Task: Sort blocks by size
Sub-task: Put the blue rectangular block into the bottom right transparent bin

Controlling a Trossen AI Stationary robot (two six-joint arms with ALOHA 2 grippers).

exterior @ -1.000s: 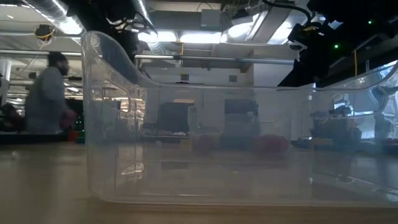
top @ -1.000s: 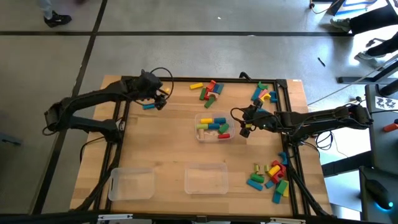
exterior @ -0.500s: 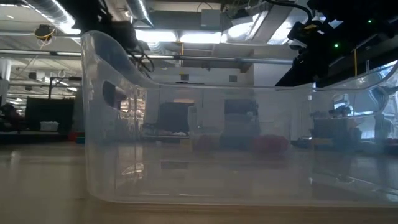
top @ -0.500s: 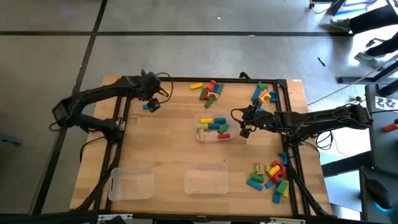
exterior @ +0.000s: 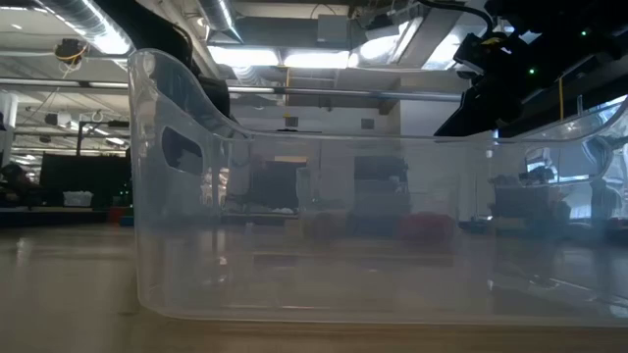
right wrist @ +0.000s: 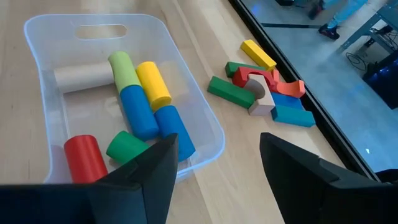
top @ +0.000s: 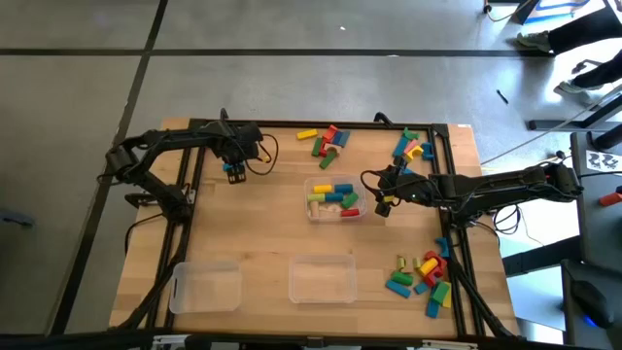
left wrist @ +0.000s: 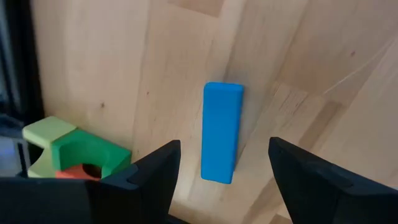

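A: Low cam?
B: Clear plastic tray [exterior: 373, 235] fills most of the frame, sitting on the desk [exterior: 59, 294]. Handle cutout in its side wall. Nothing visible inside it.
A: Arms?
B: Dark arm parts overhead [exterior: 510, 69], upper corner. Room lights behind.

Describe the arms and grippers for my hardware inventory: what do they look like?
Both arms are dark, slim and jointed, with thin black cables looping beside them. The left gripper and right gripper each end in two broad, flat black fingers with squared, angular tips. No markings are legible on them.
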